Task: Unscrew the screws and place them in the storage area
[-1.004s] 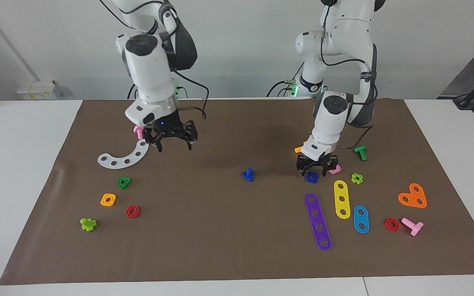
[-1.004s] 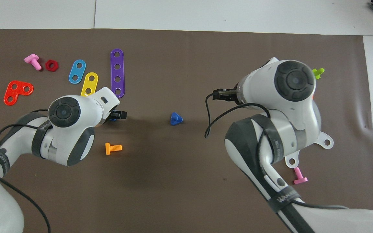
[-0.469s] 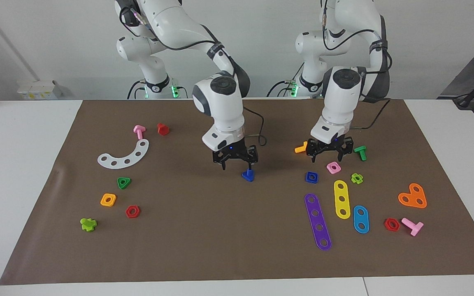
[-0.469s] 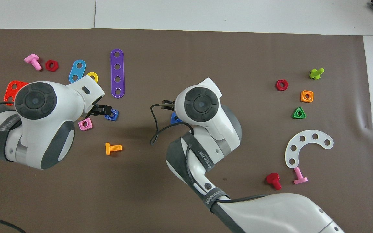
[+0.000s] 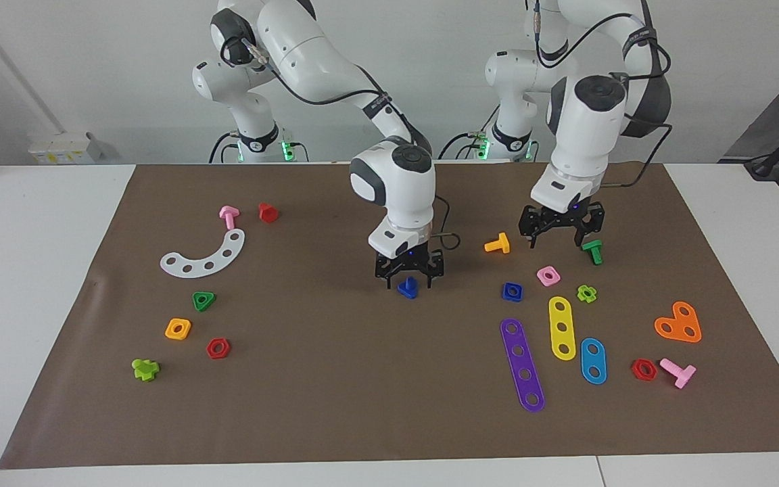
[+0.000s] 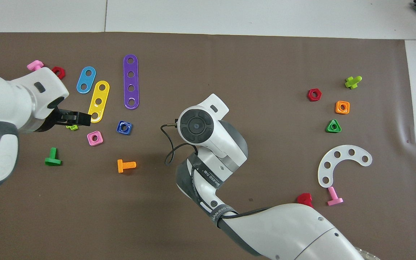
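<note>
The dark-blue bolt (image 5: 408,289) stands head down on the brown mat (image 5: 335,392) at mid-table. My right gripper (image 5: 409,281) is lowered over it, open, with a finger on either side of the bolt. In the overhead view the right wrist hides the bolt. The matching dark-blue square nut (image 5: 512,291) (image 6: 124,127) lies flat toward the left arm's end. My left gripper (image 5: 560,241) (image 6: 79,118) hangs open and holds nothing, above the mat between an orange bolt (image 5: 497,244) and a green bolt (image 5: 592,251).
Beside the blue nut lie a pink square nut (image 5: 548,275), a lime nut (image 5: 586,293), and purple (image 5: 522,365), yellow (image 5: 562,327) and light-blue (image 5: 593,360) strips. A white curved plate (image 5: 203,257) and several loose nuts and bolts lie at the right arm's end.
My right arm swung from its end of the table to the middle and came down over the blue bolt. My left gripper rose off the blue nut and drew back toward its own end of the table.
</note>
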